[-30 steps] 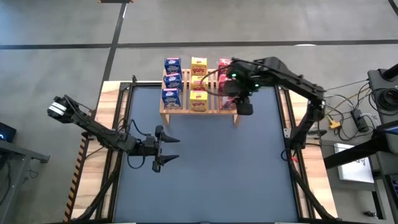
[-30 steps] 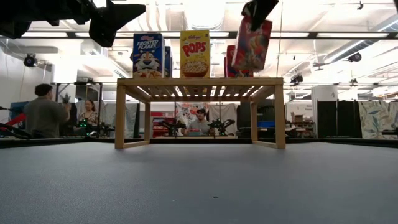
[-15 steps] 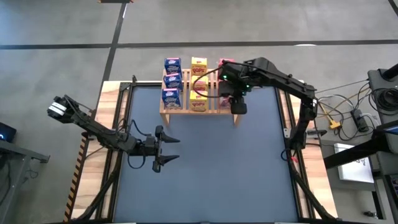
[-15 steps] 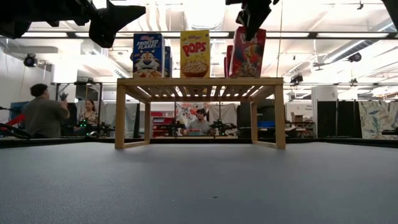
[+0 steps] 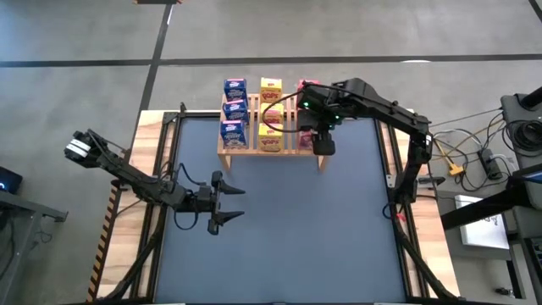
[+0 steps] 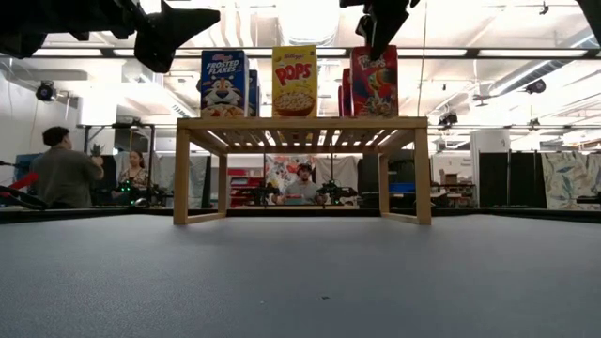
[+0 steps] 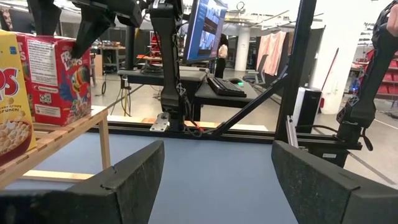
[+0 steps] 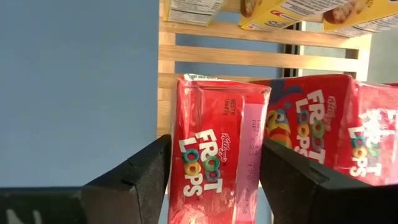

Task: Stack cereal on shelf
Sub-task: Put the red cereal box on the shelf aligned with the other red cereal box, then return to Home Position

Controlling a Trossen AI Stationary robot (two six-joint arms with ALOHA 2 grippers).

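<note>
You're looking across a blue-grey table top (image 6: 300,282) into an open workshop with a bright white ceiling (image 6: 300,19). Far left, a person in a grey top (image 6: 64,174) stands; another person (image 6: 302,184) sits beyond the middle. From above, grey concrete floor (image 5: 85,34) surrounds the table.

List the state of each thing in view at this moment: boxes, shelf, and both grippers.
Front red box: upright on the shelf, between the right gripper's fingers.
Other cereal boxes: upright, in rows.
Shelf: standing, loaded.
Right gripper: above the front red box, fingers alongside it.
Left gripper: open, empty, over the table.
</note>
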